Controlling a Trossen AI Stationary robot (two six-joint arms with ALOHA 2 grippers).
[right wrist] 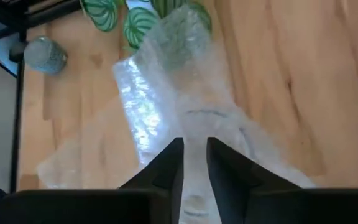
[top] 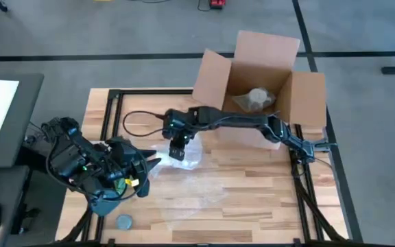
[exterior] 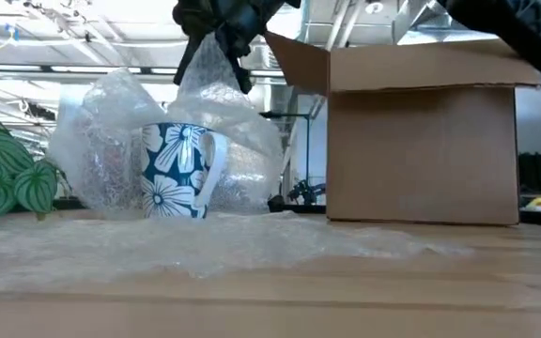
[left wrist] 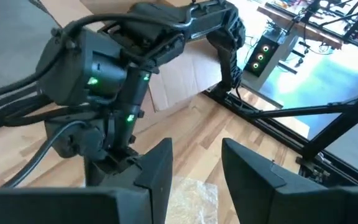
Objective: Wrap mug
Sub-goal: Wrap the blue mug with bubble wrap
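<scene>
The mug point(exterior: 178, 171) is standing upright, handle pointing toward the box point(exterior: 421, 141), while the right gripper point(right wrist: 194, 163) is pinching bubble wrap point(right wrist: 179, 93) above it.

You get even, soft light from overhead in the high view, with faint shadows under the arms on the table point(top: 252, 185). In the low view, bright ceiling lights and windows behind backlight the bubble wrap point(exterior: 158, 122), which glints white; the near tabletop is blurred. In the right wrist view, glare flares off the wrap's folds. The left wrist view shows a washed-out bright background, and its near fingers point(left wrist: 160, 168) look soft.
</scene>
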